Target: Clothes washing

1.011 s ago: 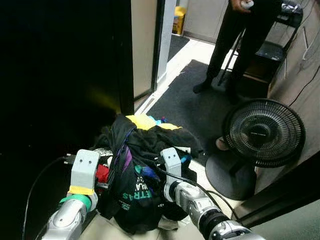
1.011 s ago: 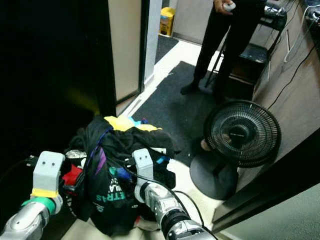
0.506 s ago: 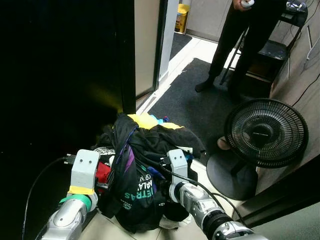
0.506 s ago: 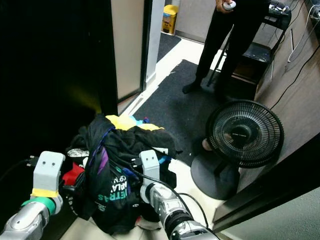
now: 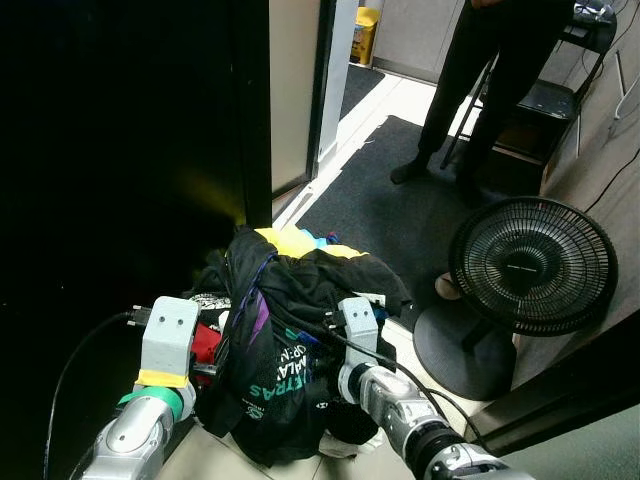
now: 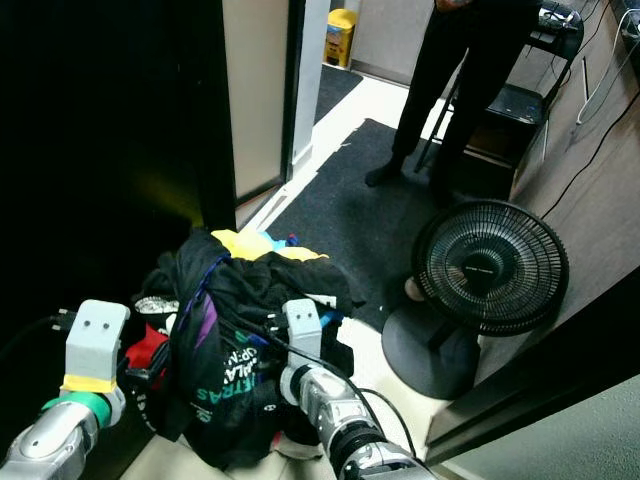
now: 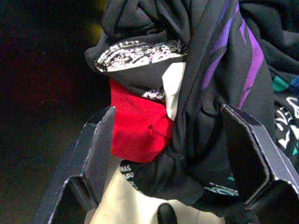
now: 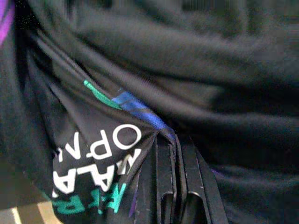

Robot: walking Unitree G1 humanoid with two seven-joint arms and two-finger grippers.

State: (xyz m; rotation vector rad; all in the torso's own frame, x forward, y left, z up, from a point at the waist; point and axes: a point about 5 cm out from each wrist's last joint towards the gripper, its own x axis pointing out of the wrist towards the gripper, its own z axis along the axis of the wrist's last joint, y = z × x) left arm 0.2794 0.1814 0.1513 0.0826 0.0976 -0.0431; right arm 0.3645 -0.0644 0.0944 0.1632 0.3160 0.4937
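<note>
A heap of dark clothes (image 5: 290,330) lies between both arms, a round black floor fan (image 5: 528,265) right, a standing person (image 5: 480,80) behind

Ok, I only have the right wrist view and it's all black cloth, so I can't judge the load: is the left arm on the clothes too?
Observer: Yes. The left gripper has its jaws spread wide, one on either side of a red cloth and the black shirt.
Operator: Anything in my way?
Observer: A floor fan stands on the robot's right, close beside the pile.
Operator: Anyone nearby?
Observer: A person stands on the dark mat beyond the fan.
</note>
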